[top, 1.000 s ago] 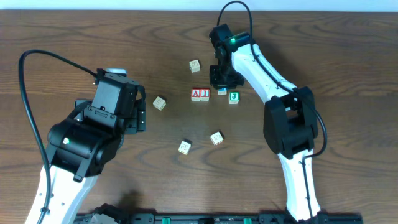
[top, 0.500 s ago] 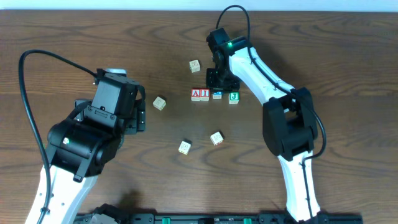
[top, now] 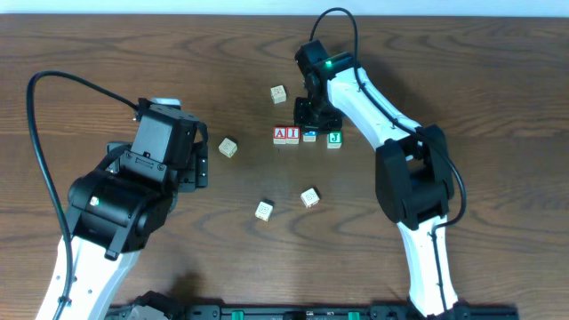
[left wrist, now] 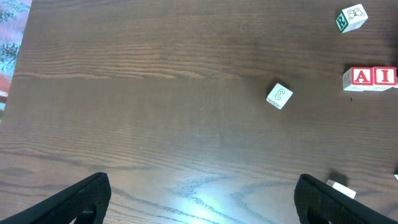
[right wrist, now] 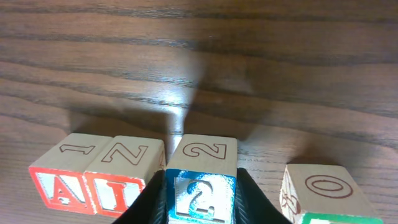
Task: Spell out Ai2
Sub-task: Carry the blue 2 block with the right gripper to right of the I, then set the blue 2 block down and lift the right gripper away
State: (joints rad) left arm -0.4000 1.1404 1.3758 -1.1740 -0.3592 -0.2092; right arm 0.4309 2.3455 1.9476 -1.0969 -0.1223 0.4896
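Dark wood-grain worktop (top: 462,53) fills most of every view; little shows beyond it. At left, the left pincer (left wrist: 202,199) stands spread wide above bare wood. Only its wrist view makes out the 3 on a pale cube (left wrist: 279,96). At centre the A cube (top: 280,134), I cube (top: 292,134) and 2 cube (top: 309,135) sit in a row running left to right. Their characters read upright from overhead, and the J cube (top: 334,138) stands apart on the right. Only the right wrist view shows the right pincer (right wrist: 200,190) close against both sides of the 2 cube. I cannot tell whether it is pinching.

green-framed cube (right wrist: 323,186) cropped below, 2 cube (top: 309,136) part-hidden
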